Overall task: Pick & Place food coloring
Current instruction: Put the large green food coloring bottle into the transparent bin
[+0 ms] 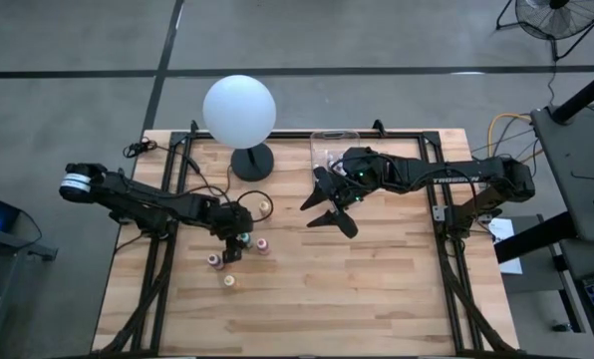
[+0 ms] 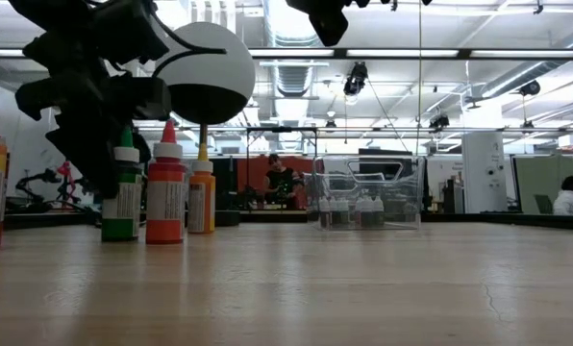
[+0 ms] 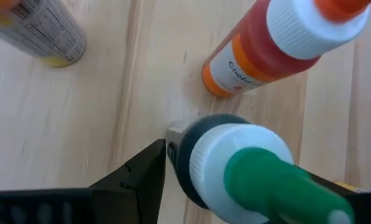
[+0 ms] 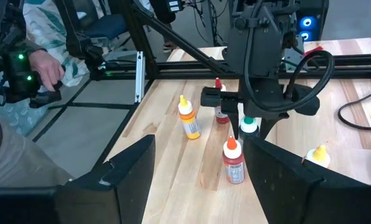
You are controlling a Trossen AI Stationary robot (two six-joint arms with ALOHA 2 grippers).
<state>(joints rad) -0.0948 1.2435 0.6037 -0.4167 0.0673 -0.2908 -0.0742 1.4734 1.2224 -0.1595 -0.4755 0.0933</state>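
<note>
Several food coloring bottles stand upright on the wood table. In the left wrist view a green-tipped bottle (image 3: 248, 168) with a white cap and dark body sits between my left gripper's (image 3: 235, 186) fingers. An orange bottle (image 3: 260, 50) and a yellow one (image 3: 42, 31) stand close by. The high view shows my left gripper (image 1: 235, 239) pointing down among the bottles (image 1: 263, 244). My right gripper (image 1: 332, 206) hangs open above the table, in front of the clear bin (image 1: 335, 150), and touches nothing. Small dark bottles (image 2: 344, 211) stand in the bin. My left gripper comes from above, pointing down, with one finger (image 3: 145, 177) against the dark body (image 3: 179, 162) of the green-tipped bottle, just below its cap. The cap hides the other finger. The bottle is upright with its base on the table (image 2: 121, 231).
The white globe lamp (image 1: 239, 110) stands on its dark foot at the far middle of the table, left of the bin. Black frame rails run along both sides of the table. A person's hand (image 4: 45, 68) shows beyond the near edge. The nearest part of the table is bare wood.
</note>
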